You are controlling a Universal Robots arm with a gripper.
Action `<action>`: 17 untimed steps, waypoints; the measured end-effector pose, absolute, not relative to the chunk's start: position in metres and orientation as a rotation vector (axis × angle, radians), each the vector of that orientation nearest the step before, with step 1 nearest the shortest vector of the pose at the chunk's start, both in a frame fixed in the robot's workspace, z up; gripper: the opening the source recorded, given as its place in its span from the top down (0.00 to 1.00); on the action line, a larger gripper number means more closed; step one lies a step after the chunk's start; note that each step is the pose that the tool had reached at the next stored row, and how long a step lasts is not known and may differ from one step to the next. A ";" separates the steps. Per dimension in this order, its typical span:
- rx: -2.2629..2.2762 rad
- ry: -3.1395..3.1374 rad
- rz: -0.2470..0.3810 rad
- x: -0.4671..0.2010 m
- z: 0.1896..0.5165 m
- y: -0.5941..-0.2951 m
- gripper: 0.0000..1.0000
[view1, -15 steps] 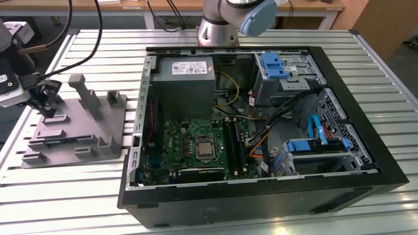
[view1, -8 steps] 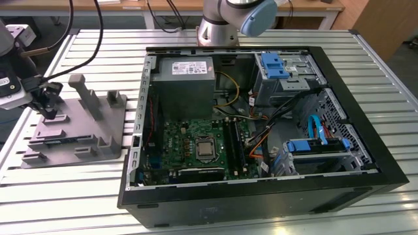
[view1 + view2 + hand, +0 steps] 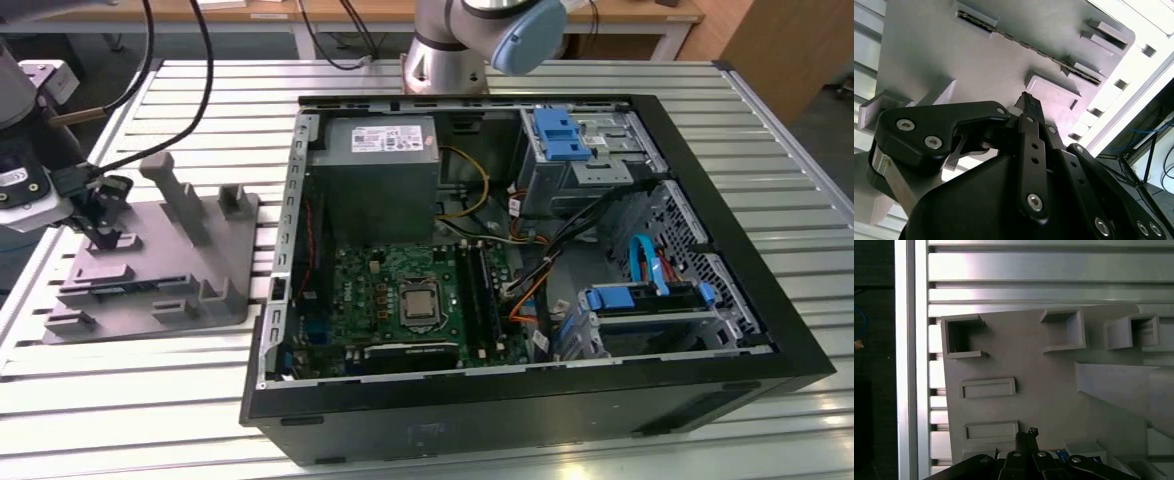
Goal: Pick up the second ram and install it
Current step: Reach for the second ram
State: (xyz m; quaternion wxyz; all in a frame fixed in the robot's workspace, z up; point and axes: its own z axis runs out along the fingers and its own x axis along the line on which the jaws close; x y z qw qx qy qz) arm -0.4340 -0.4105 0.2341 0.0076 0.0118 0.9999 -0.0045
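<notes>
The gripper [image 3: 1027,102], fingers closed on nothing, hangs above the grey holder [image 3: 929,45]; descending so, it may knock the second ram [image 3: 1029,46].

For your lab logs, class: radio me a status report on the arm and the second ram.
Gripper over grey fixture block. Second ram lying in fixture's holders, ungripped. Nothing seen between them.

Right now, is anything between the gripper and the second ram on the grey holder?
Nothing visible blocks it. In the second wrist view the gripper hangs above the grey holder; only a low raised pad lies between it and the second ram.
</notes>
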 end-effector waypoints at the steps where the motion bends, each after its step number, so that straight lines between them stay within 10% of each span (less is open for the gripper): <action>1: 0.037 3.126 -0.014 -0.434 0.234 -0.412 0.90; 17: 0.037 3.126 -0.010 -0.419 0.230 -0.447 0.90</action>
